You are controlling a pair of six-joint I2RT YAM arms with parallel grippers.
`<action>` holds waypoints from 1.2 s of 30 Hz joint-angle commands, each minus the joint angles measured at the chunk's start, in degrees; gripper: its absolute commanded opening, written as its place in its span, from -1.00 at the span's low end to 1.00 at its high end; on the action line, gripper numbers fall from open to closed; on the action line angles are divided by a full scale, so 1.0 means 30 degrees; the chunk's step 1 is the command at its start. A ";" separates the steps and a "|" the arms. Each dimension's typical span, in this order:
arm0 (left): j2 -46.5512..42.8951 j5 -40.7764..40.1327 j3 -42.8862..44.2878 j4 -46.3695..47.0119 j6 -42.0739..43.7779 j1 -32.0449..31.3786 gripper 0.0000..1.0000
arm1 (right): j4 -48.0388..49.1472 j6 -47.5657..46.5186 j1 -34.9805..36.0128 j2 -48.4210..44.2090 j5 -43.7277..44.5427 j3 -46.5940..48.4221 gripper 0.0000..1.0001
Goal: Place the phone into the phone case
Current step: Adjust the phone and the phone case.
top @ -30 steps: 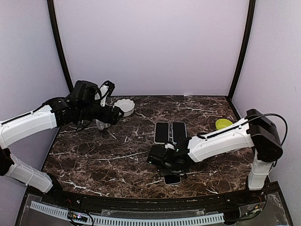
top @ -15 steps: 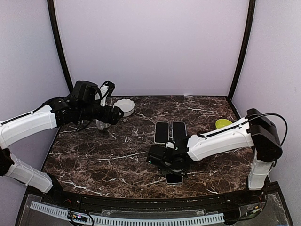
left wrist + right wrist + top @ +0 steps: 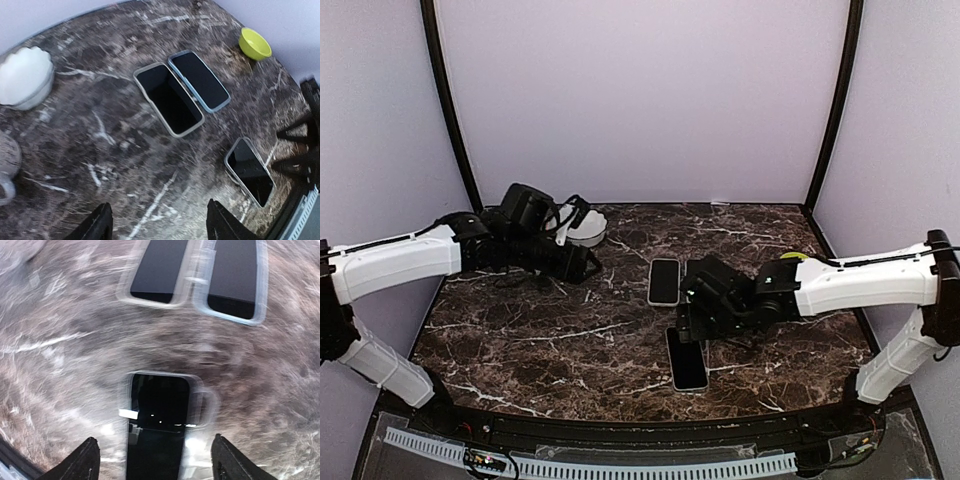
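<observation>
Looking for the phone (image 3: 687, 358)? Lying flat in or on a clear case on the counter (image 3: 520, 330), screen up, right under the right hand (image 3: 154, 438) and in line with the gap between its fingers (image 3: 90, 460). Not held by anything. Right hand wide open and empty, hanging just over the phone's far end. Left hand (image 3: 159, 210) open and empty too, up in the air, well away from the phone. Straight ahead of the right hand, just past the phone: two likely cases, side by side and almost touching, a pale-rimmed case (image 3: 170, 99) and a blue-rimmed case (image 3: 199, 80). Dark in the middle, so cannot tell whether empty or already full. Possible trouble next. Hard to pick up such a thin, flat, shiny phone: might slide along the smooth counter instead of coming up, or slip out of the fingers and drop. Could bump the cases and knock them crooked if carried over too low. Might go in tilted and get stuck on a rim if not lined up with the corners. Could land in the wrong case as well, with two so close together. Now the count: one phone, three cases, two hands, one white bowl (image 3: 25, 77) and one grey mug (image 3: 6, 157) near the left hand, one green bowl (image 3: 255, 42) off to one side of the right hand.
</observation>
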 commanded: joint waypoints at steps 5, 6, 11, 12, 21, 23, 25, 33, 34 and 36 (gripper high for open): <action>0.5327 0.2190 0.1610 -0.0747 -0.3914 -0.3751 -0.06 | 0.1357 -0.0848 -0.3690 -0.0837 -0.2235 -0.3791 0.09; 0.5808 0.2274 0.1905 -0.0863 -0.4081 -0.3880 -0.14 | 0.1291 -0.0916 -0.3847 -0.0648 -0.2153 -0.3911 -0.04; 0.9032 0.2456 0.4143 -0.1978 -0.4084 -0.4788 -0.29 | 0.1665 -0.1145 -0.4089 0.0276 -0.2099 -0.4458 -0.39; 0.9359 0.2472 0.4373 -0.2050 -0.4047 -0.4995 -0.30 | 0.1872 -0.1220 -0.4098 0.0433 -0.2106 -0.4474 -0.41; 1.2418 0.2390 0.6706 -0.2333 -0.3352 -0.5497 -0.36 | 0.3776 -0.1779 -0.4099 0.2075 -0.3065 -0.4183 -0.51; 1.2852 0.2366 0.7052 -0.2471 -0.3140 -0.5551 -0.36 | 0.3991 -0.1808 -0.4077 0.2167 -0.3177 -0.4105 -0.53; 1.3258 0.2330 0.7439 -0.2697 -0.2989 -0.5587 -0.37 | 0.4131 -0.1878 -0.4098 0.2257 -0.3252 -0.3967 -0.53; 1.3779 0.2119 0.8021 -0.2168 -0.2452 -0.5729 -0.38 | 0.5685 -0.2307 -0.4091 0.2911 -0.4328 -0.3238 -0.56; 1.3859 0.2083 0.8204 -0.2174 -0.2396 -0.5758 -0.38 | 0.5667 -0.2373 -0.4094 0.3025 -0.4209 -0.3029 -0.56; 1.3947 0.2053 0.8316 -0.2296 -0.2321 -0.5766 -0.39 | 0.5552 -0.2638 -0.4094 0.3162 -0.3893 -0.2544 -0.55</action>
